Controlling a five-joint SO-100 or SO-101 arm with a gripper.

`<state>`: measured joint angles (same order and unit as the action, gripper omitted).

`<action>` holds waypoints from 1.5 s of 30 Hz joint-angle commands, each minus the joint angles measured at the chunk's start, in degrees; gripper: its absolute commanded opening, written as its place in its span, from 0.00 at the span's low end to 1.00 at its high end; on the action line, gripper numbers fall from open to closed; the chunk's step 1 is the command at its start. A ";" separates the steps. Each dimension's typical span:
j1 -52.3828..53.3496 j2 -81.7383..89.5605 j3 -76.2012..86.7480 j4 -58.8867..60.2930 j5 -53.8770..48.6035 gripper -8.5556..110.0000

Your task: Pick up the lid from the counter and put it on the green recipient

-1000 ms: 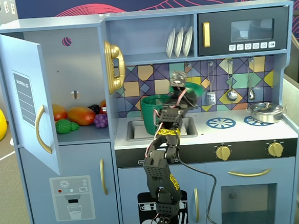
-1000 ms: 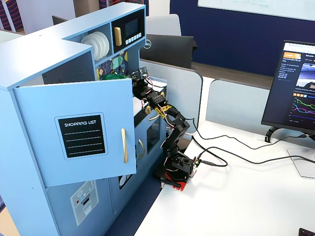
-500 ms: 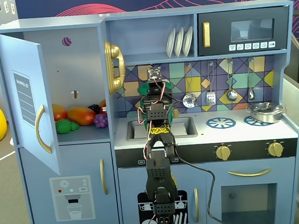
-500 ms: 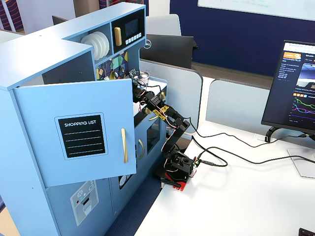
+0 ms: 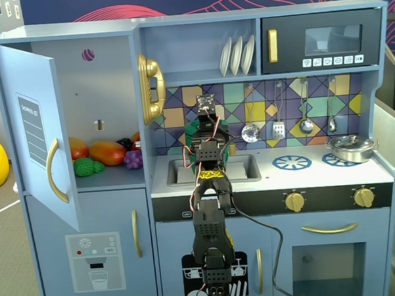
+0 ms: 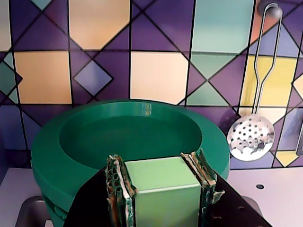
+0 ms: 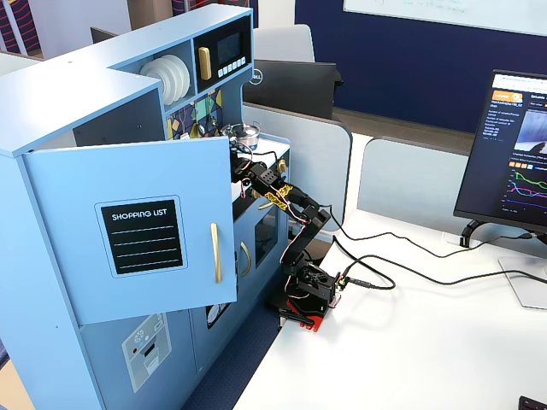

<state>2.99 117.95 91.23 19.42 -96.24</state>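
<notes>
In the wrist view the claw (image 6: 161,182) is clamped on the light green strap handle (image 6: 163,189) of the lid (image 6: 128,137), 1 finger (image 6: 116,187) pressed against each side of it. The lid sits level on top of the green pot (image 6: 52,210), whose rim shows just beneath its edge at the lower left, in front of the tiled wall (image 6: 156,75). A slotted spoon (image 6: 251,135) hangs on that wall to the right. In a fixed view the arm (image 5: 208,208) reaches over the sink (image 5: 243,168), with a silver pan (image 5: 350,149) well apart on the right burner.
</notes>
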 commanded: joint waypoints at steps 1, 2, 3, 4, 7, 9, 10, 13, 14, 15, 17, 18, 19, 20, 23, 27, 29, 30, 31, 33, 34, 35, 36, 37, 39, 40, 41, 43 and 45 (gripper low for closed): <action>0.97 4.48 0.00 -0.26 0.09 0.07; 1.05 4.75 0.44 -0.26 0.09 0.07; 1.05 4.92 0.88 -0.26 0.09 0.07; 1.05 5.19 1.32 -0.26 0.09 0.07; 1.05 5.62 2.29 -0.26 0.00 0.07; 1.05 5.89 2.99 -0.26 -0.35 0.07; 1.05 5.98 3.25 -0.35 -0.35 0.07; 1.05 6.15 3.96 -0.62 -0.44 0.07; 1.05 6.24 4.22 -0.79 -0.44 0.07; 0.97 6.33 4.48 -0.97 -0.44 0.07; 0.88 6.59 5.27 -1.76 -0.26 0.07; 0.70 6.68 5.71 -2.46 -0.09 0.07; 0.62 6.86 6.15 -3.16 0.26 0.09; 0.62 7.03 6.59 -3.60 0.53 0.10; 0.88 7.29 7.21 -4.66 2.20 0.19; 1.58 7.65 7.47 -4.92 3.52 0.34; 1.76 7.65 7.47 -5.10 3.08 0.36; 1.76 7.65 7.38 -5.45 3.08 0.36; 1.76 7.65 7.29 -5.89 3.08 0.36; 2.02 7.65 7.03 -6.24 2.90 0.37; 2.02 7.65 6.68 -6.24 2.90 0.38; 2.02 7.73 6.50 -6.24 2.99 0.39; 2.02 7.82 6.24 -6.24 3.16 0.40; 2.11 8.17 6.15 -6.06 3.34 0.41; 2.29 9.40 6.42 -4.75 2.72 0.42; 2.29 10.20 6.77 -4.04 2.64 0.43; 2.29 11.16 7.12 -2.81 2.64 0.43; 2.46 13.54 8.35 -0.53 2.46 0.44; 2.99 15.82 10.11 0.88 2.20 0.45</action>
<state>4.13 128.14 100.63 18.46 -93.52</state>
